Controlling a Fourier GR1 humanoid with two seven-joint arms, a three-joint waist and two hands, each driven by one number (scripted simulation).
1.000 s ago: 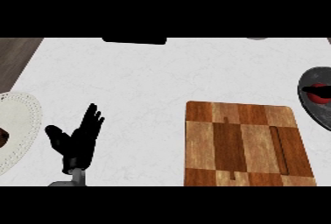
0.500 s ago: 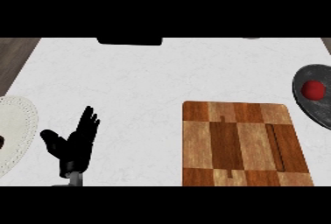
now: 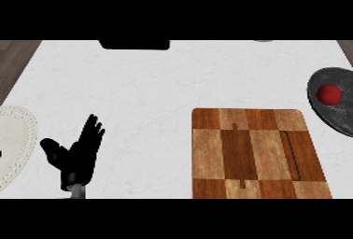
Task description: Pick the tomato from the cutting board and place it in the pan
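Note:
The red tomato point(image 3: 329, 94) lies inside the dark grey pan point(image 3: 331, 114) at the right edge of the head view. The wooden cutting board point(image 3: 254, 153) sits on the white counter at lower right, bare on top. My left hand point(image 3: 76, 153) rests open at lower left, fingers pointing up, far from the board and the pan. My right hand shows nowhere in the view.
A white plate point(image 3: 15, 140) lies at the left edge, close beside my left hand. A black object point(image 3: 134, 45) sits at the counter's far edge. Dark wood flooring shows past the counter's upper left corner.
The view has shifted so that more of the pan and the tomato show at the right. The left hand stays open and has kept its pose.

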